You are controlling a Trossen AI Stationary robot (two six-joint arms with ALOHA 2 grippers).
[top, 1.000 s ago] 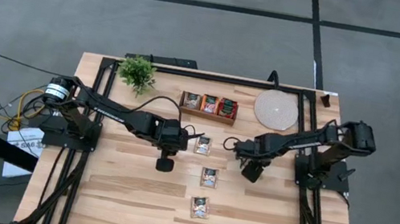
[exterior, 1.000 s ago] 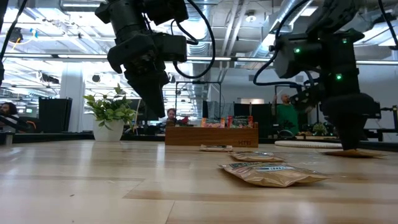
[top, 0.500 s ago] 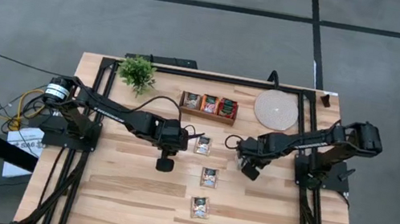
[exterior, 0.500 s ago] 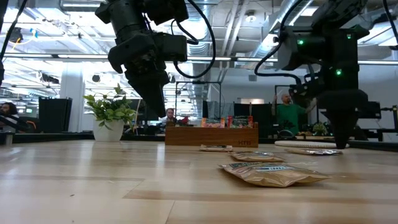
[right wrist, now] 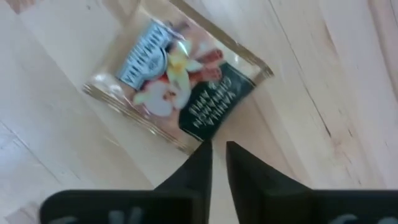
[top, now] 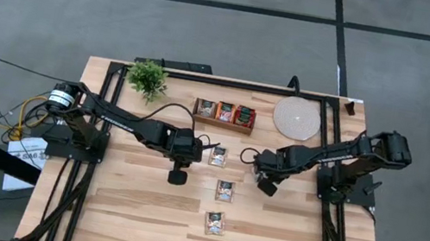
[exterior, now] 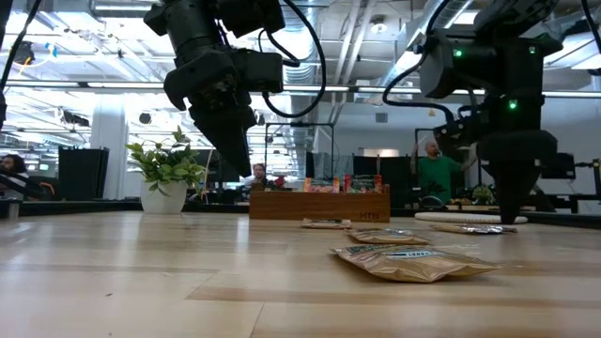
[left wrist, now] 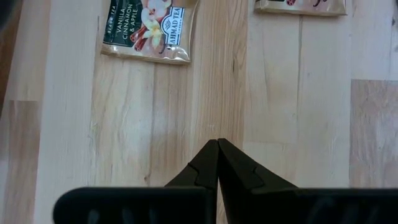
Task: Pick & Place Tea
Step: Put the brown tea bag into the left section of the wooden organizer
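Hidden or cut off: in the high view I cannot find the tea sachet under the right end effector (top: 265,184), since the arm covers it. It shows only in the right wrist view, as the tilted sachet (right wrist: 177,87) lying flat on the worktop (right wrist: 323,56), and in the low view as a thin sliver (exterior: 474,228) beside the fingers. The left wrist view crops both its sachets, the nearer (left wrist: 146,31) at its upper band and the farther (left wrist: 300,6) down to a strip. Sachets standing in the wooden tray (top: 224,113) are too small to read. Writing: the nearer sachet in the left wrist view reads "AHMAD TEA" and "VANILLA, CINNAMON & APPLE". The same flavour wording shows, blurred, in the right wrist view, and lettering on the tray front (exterior: 319,205) is illegible. End effectors: the left (top: 178,176) hangs above bare boards with its fingers pressed fully together, holding nothing. The right one's fingers (right wrist: 186,174) stand a narrow slit apart just off the sachet's dark edge, gripping nothing. Tea otherwise: three loose sachets lie mid-worktop between the arms, near the tray (top: 218,157), centre (top: 225,191) and nearest the front (top: 214,223). Low view only: a person in green (exterior: 434,174) in the room behind. High view only: the round disc (top: 297,118) and the potted plant (top: 147,79) seen from above.
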